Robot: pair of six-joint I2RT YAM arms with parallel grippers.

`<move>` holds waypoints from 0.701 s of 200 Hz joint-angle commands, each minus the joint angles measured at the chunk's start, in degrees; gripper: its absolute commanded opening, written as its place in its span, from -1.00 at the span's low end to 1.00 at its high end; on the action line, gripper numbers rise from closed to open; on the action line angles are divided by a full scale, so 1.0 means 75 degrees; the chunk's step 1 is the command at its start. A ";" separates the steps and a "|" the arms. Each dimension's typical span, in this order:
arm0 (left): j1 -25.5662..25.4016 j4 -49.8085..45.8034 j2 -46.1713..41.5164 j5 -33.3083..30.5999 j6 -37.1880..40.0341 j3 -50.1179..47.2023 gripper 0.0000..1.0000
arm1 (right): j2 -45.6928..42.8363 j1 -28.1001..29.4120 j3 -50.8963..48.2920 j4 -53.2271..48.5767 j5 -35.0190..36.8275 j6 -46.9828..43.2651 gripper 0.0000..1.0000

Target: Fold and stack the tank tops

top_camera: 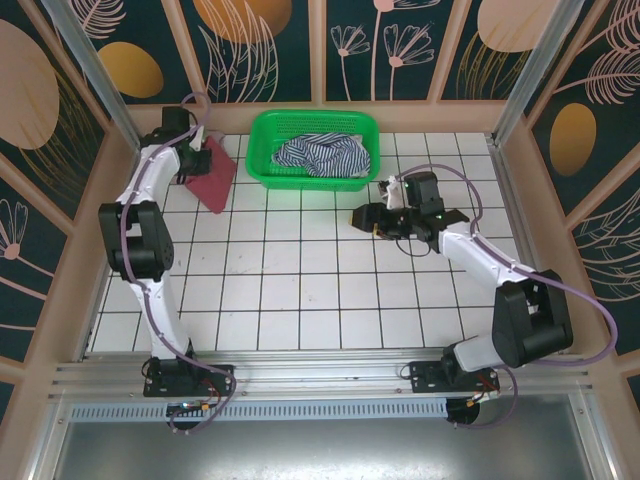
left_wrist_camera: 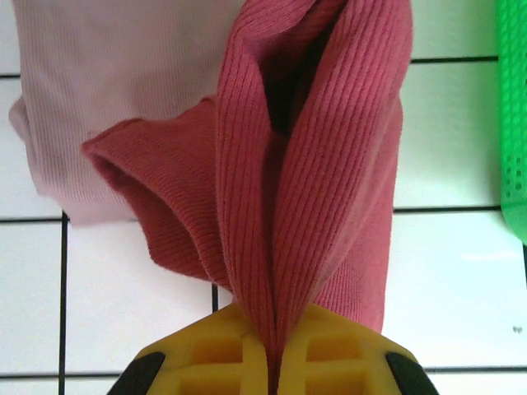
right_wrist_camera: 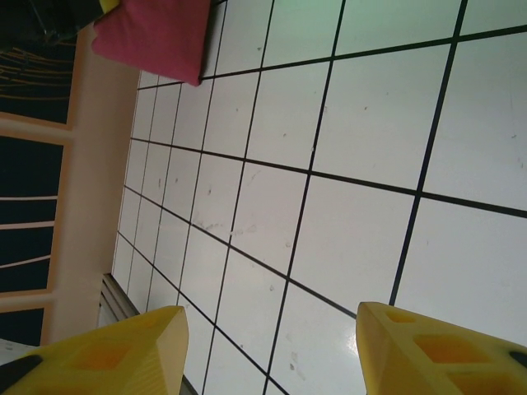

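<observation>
From above, the left pincer [top_camera: 197, 143] is at the far left corner of the white tiled counter [top_camera: 300, 290], with the dark red tank top [top_camera: 212, 176] hanging from it and spreading onto the tiles beside the green basket [top_camera: 262, 128]. The navy-and-white striped tank top [top_camera: 322, 155] lies crumpled inside that basket.

The left wrist camera gives the grip up close. The yellow fingers [left_wrist_camera: 346, 350] of the left pincer [left_wrist_camera: 272, 366] are pressed together on a gathered fold of the ribbed dark red tank top [left_wrist_camera: 321, 164]. Behind it, flat on the tiles, lies the dusty pink tank top [left_wrist_camera: 107, 82], which the dark red cloth partly overlaps. A strip of the green basket [left_wrist_camera: 515, 107] shows at the right edge.

The right pincer [top_camera: 366, 218] hangs over open tiles near the counter's middle, in front of the basket's right end. In its own camera the right pincer [right_wrist_camera: 272, 325] has its jaws apart with bare tile between them, and the dark red tank top [right_wrist_camera: 156, 33] sits far off at the wall
</observation>
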 commanded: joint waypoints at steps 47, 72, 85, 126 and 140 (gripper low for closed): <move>-0.0071 -0.0637 0.0969 0.0864 0.0308 0.2212 -1.00 | 0.0445 -0.0046 0.0212 0.0424 0.0057 0.0065 0.15; -0.0262 -0.0666 0.0829 0.1397 0.0215 0.2001 -1.00 | 0.0519 -0.0034 0.0249 0.0503 0.0102 0.0119 0.16; -0.0329 -0.0621 0.0829 0.1308 0.0167 0.2037 -1.00 | 0.0535 -0.0033 0.0257 0.0475 0.0126 0.0116 0.16; -0.0322 -0.0454 0.1266 0.0857 0.0343 0.2974 -1.00 | 0.0605 -0.0044 0.0356 0.0422 0.0150 0.0069 0.17; -0.0334 -0.0281 0.1237 0.0215 0.0523 0.3034 -1.00 | 0.0642 -0.0053 0.0397 0.0430 0.0139 0.0069 0.17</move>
